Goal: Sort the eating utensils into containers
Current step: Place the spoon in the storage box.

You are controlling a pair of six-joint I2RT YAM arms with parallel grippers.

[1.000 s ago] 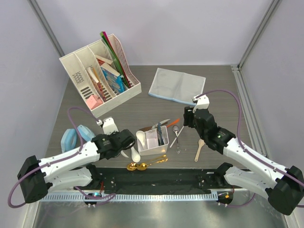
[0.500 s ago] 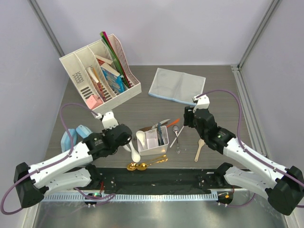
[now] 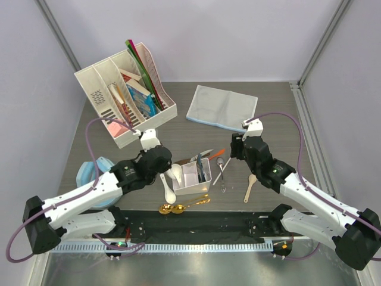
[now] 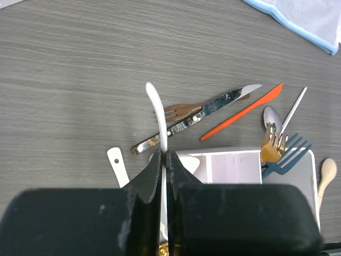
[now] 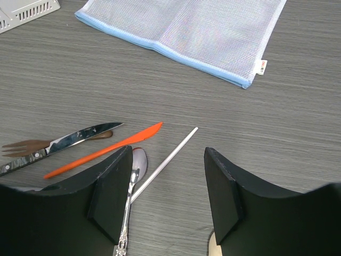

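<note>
My left gripper point(image 4: 164, 156) is shut on a white ceramic spoon point(image 4: 157, 112), whose handle sticks out past the fingertips. In the top view it hangs at the left end of the white divided container point(image 3: 206, 161), which holds a gold fork point(image 4: 270, 144) and a blue fork point(image 4: 290, 149). A second white spoon point(image 3: 168, 189) lies on the table beside it. Behind the container lie a silver knife point(image 4: 205, 114), an orange knife point(image 4: 242, 112), a brown fork point(image 4: 178, 111), a silver spoon point(image 5: 138, 160) and a white stick point(image 5: 170, 154). My right gripper point(image 5: 167, 151) hovers open over the stick, holding nothing.
A wooden spoon point(image 3: 250, 186) lies right of the container and gold spoons point(image 3: 172, 208) lie in front of it. A grey-blue cloth pouch point(image 3: 221, 106) is at the back, a white file organizer point(image 3: 125, 95) at the back left, blue masks point(image 3: 95, 173) at the left.
My left gripper has swung away from the near edge and to the right, up to the container's left end, still shut on the white spoon. The right arm has not moved.
</note>
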